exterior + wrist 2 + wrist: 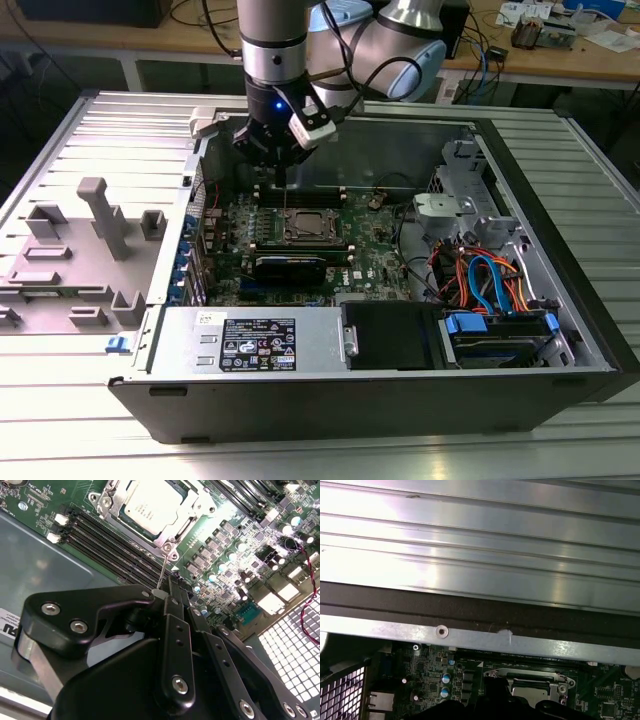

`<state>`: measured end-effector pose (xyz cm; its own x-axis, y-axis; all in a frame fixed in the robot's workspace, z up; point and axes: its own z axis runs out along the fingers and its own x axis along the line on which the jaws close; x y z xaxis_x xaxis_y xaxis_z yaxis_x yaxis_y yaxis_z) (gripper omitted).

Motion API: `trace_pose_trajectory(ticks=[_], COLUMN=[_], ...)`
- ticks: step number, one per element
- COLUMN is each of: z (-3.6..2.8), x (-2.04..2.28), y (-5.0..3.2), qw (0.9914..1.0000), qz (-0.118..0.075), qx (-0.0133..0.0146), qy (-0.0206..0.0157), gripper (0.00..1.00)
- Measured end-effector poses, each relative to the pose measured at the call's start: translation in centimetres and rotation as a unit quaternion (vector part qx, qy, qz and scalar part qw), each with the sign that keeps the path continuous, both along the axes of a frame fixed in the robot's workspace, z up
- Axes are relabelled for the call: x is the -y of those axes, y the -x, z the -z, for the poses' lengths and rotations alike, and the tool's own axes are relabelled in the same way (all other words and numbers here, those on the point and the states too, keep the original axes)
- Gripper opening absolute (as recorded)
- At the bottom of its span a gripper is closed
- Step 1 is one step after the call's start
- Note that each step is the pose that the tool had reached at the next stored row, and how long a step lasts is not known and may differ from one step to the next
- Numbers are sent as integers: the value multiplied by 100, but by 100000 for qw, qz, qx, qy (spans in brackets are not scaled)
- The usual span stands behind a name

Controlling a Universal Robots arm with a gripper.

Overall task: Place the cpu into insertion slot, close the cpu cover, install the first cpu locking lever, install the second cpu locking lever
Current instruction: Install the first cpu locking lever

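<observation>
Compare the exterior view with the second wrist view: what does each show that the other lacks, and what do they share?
Exterior view: the whole open computer case, its power supply, the blue and orange cables, and a grey fixture tray on the exterior view's left. Second wrist view: the corner screw of the cpu cover and a thin locking lever running from there to the gripper. Both: the cpu seated under its cover on the green motherboard.
</observation>
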<state>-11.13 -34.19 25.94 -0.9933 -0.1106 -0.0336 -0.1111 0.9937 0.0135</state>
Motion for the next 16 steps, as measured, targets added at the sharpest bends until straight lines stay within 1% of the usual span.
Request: trace_pose_trajectory(ticks=[13,16], z=[1,4], x=[0,0], y=[-22,-48], qw=[100000,100000], qz=[-5,0], qx=[3,1], qy=[-6,-3], gripper=[11,11])
